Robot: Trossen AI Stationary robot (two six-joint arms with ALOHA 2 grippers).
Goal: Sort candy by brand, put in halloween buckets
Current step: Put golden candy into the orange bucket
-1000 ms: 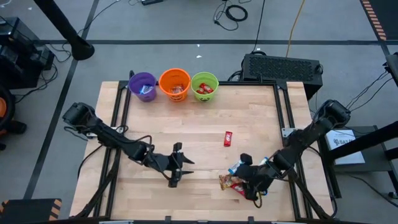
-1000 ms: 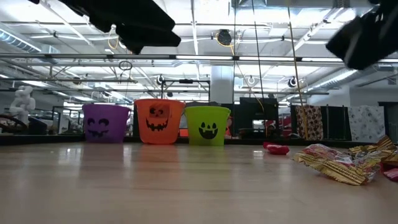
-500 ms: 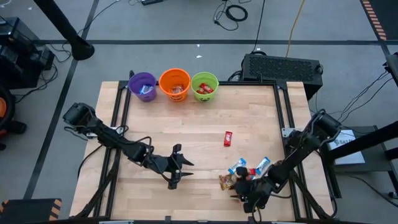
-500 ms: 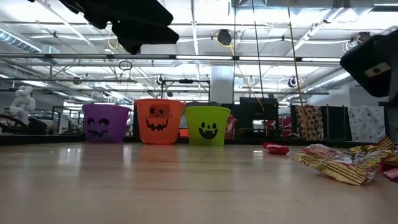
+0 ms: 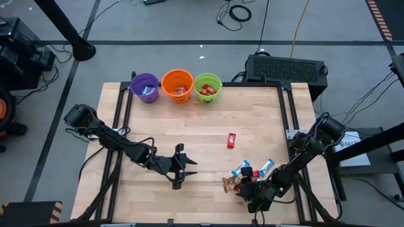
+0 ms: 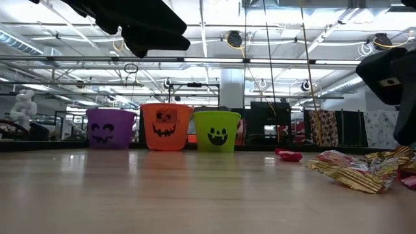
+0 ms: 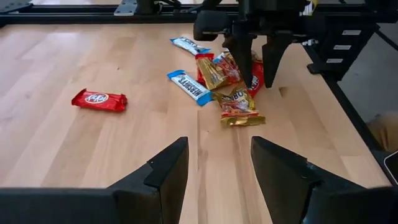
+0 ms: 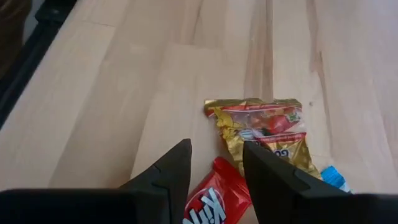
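Note:
A heap of candy (image 5: pixel 243 176) in gold, blue and red wrappers lies near the table's near right corner. One red Kit Kat (image 5: pixel 231 140) lies alone farther in. My right gripper (image 8: pixel 216 152) stands open over the heap, slanting down, with a red wrapper (image 8: pixel 214 193) between its fingers and a gold one (image 8: pixel 261 134) just beyond. My left gripper (image 7: pixel 217 146) waits open above the table's near middle, facing the heap. The purple (image 5: pixel 145 87), orange (image 5: pixel 177 85) and green (image 5: pixel 207 87) buckets stand in a row at the far edge, with candy inside. My right gripper has its two fingers (image 7: pixel 249 78) on either side of the red wrapper's end (image 8: pixel 217 183), coming from above at a slant. The wrapper lies flat in the heap on the table. Whether the fingers touch it, I cannot tell.
Bare wood lies between the heap and the buckets. Black frame rails (image 5: pixel 287 120) run along the table's left and right sides. A dark box (image 5: pixel 287 68) sits beyond the far right corner.
My right gripper has sunk onto the candy heap, moving a little toward the near edge and rolling its wrist. A blue candy behind it has come into sight. The candies themselves have stayed put.

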